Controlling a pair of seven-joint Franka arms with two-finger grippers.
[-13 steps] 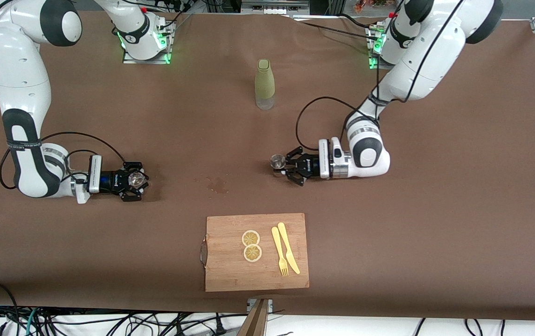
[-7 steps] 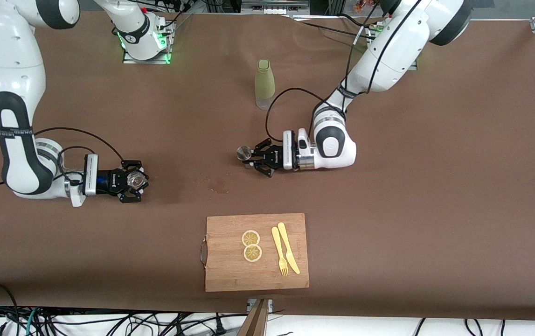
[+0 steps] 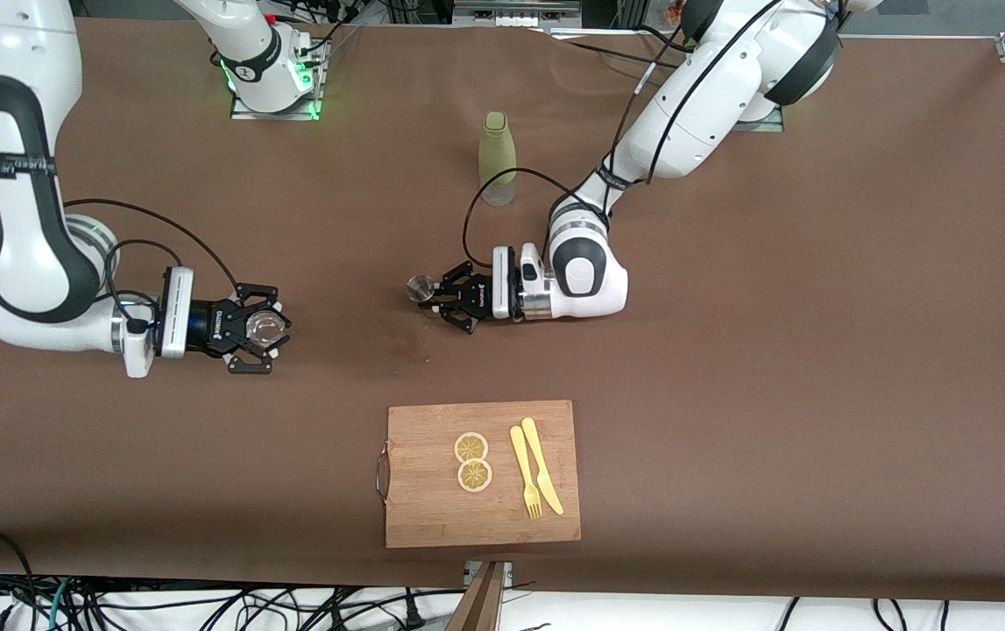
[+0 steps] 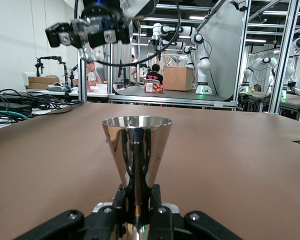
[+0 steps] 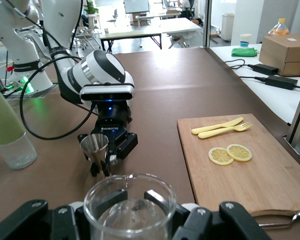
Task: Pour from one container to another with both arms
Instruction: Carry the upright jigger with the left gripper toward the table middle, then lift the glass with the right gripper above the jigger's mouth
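My left gripper [image 3: 437,298] is shut on the stem of a shiny metal jigger [image 3: 421,287], held upright over the middle of the brown table [image 3: 730,350]. In the left wrist view the jigger [image 4: 136,145] stands between the fingers of that gripper [image 4: 137,202]. My right gripper [image 3: 262,331] is shut on a clear glass beaker [image 3: 264,327] over the right arm's end of the table. The beaker [image 5: 130,205] fills the foreground of the right wrist view, clasped by the right gripper [image 5: 131,200], with the jigger [image 5: 95,148] facing it a short way off.
A green bottle [image 3: 497,158] stands near the arms' bases, close to the left arm's cable. A wooden cutting board [image 3: 432,517] with two lemon slices [image 3: 472,461] and a yellow fork and knife [image 3: 535,478] lies near the front edge.
The left arm has carried the jigger toward the right arm's end of the table, closing the gap to the beaker. The right gripper has risen and shifted with the beaker.
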